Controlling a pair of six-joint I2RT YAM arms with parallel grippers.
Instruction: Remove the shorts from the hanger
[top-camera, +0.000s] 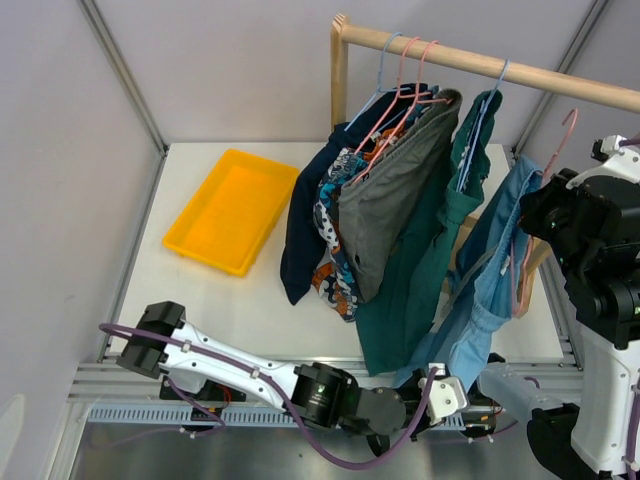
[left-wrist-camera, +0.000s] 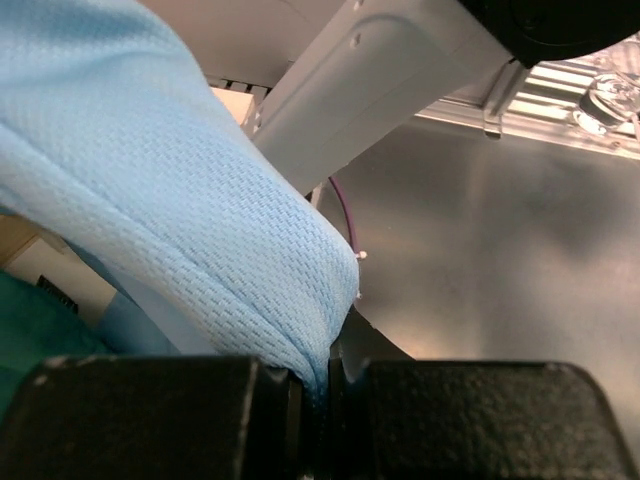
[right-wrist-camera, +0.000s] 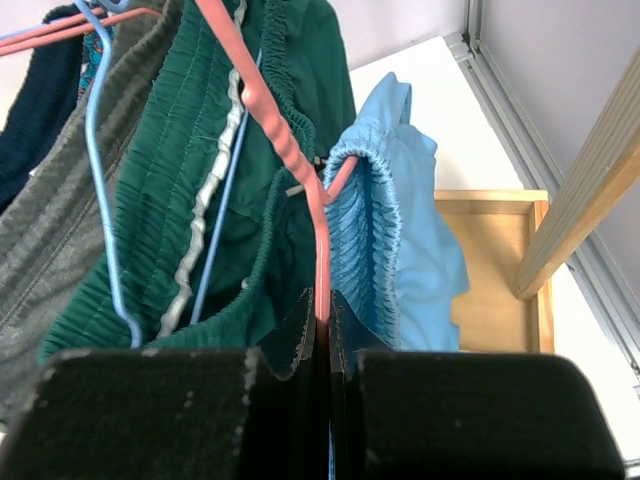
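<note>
Top external shows five shorts; left tool pinches light-blue pair, right tool pinches pink hanger.

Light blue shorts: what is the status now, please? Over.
Left jaws shut on light blue shorts. Right jaws shut on pink hanger. Shorts not yet off it. Teal shorts hang close beside.

4 shorts hang from a wooden rail.
</note>
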